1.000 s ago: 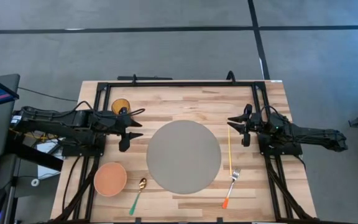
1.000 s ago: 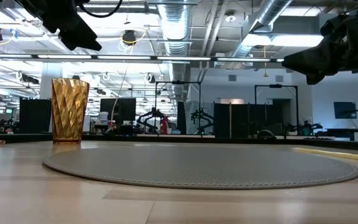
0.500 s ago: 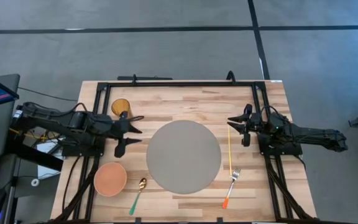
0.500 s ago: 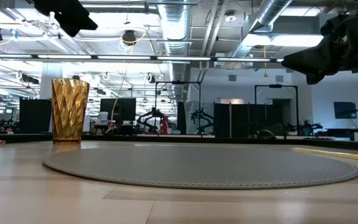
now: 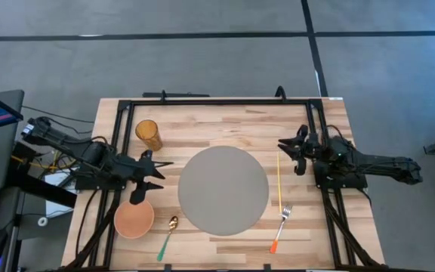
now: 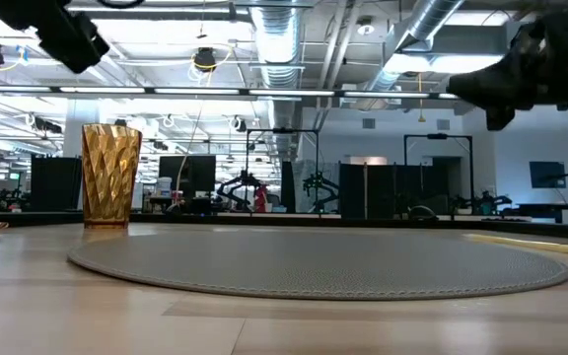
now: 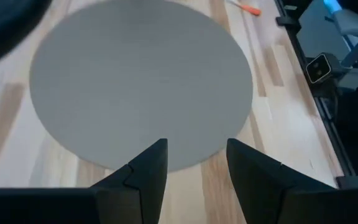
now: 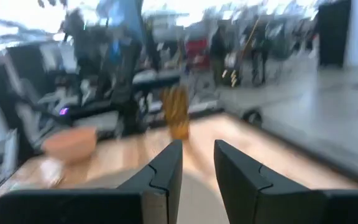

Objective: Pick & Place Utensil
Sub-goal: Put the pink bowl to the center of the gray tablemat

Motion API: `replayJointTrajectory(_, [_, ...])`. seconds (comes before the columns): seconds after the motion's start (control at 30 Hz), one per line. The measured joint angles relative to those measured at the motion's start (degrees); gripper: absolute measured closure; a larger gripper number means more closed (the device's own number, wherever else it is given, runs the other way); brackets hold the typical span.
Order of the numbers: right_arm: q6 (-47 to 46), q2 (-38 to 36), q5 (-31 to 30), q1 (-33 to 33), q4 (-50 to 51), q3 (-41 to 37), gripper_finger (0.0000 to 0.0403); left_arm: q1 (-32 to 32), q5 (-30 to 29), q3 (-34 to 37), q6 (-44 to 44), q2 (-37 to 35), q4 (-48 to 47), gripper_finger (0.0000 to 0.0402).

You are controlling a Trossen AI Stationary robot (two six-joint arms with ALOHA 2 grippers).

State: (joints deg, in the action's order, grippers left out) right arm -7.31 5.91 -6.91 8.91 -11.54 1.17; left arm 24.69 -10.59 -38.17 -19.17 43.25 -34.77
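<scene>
The spoon (image 5: 168, 233) lies on the bench below the bowl (image 5: 134, 217), handle toward the near edge. The left hand (image 5: 143, 180), released and empty, is nearer; the right hand (image 5: 296, 153), also released, waits.

place: lab/workshop | cues: exposed ceiling ducts (image 6: 282, 39), equipment racks (image 6: 383, 187), monitor (image 6: 545, 175)

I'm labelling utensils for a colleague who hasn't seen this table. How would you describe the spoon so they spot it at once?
Start at the round grey mat mid-table, then look to its left-arm side, by the orange bowl. The spoon lies just beside that bowl; unlike the orange-handled fork across the mat, it has a gold head and green handle.
</scene>
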Motion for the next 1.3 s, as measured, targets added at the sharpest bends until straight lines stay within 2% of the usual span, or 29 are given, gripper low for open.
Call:
replayJointTrajectory(0.1, [1.44, 0.01, -0.38, 0.00, -7.90, 0.00, 0.0316, -0.02, -0.10, 0.82, -3.08, 0.02, 0.03, 0.0235])
replayJointTrajectory(0.23, [0.82, 1.70, 4.19, -0.87, -18.22, 0.08, 0.0314, -0.89, -3.09, 1.09, -2.61, 1.04, 0.74, 0.0235])
replayJointTrajectory(0.43, [0.25, 11.31, 5.29, -3.95, -20.40, 7.11, 0.0290, -3.75, -1.02, -5.99, 5.02, 8.70, -1.52, 0.0235])
replayJointTrajectory(0.53, [1.70, 20.18, 5.58, -6.20, -18.28, 13.37, 0.0268, -5.10, 1.42, -12.37, 5.00, 13.64, -9.48, 0.0235])
replayJointTrajectory(0.63, [1.84, 28.76, 5.55, -8.15, -11.31, 19.88, 0.0246, -5.49, 3.45, -16.82, 0.68, 17.89, -19.72, 0.0235])
replayJointTrajectory(0.77, [3.18, 38.12, 5.42, -8.91, -0.06, 26.80, 0.0229, -4.56, 10.20, -16.99, -5.48, 20.87, -26.29, 0.0236])
replayJointTrajectory(0.87, [2.28, 43.28, 5.39, -8.51, 3.51, 29.79, 0.0224, -2.88, 13.67, -14.75, -7.90, 21.85, -27.37, 0.0241])
replayJointTrajectory(1.07, [3.28, 48.69, 5.35, -8.46, 3.72, 32.61, 0.0225, 0.31, 15.38, -9.86, -14.91, 21.57, -27.38, 0.0259])
replayJointTrajectory(1.3, [4.85, 49.42, 5.18, -7.93, 3.18, 32.74, 0.0233, 2.34, 15.75, -6.29, -16.99, 21.55, -27.22, 0.0266])
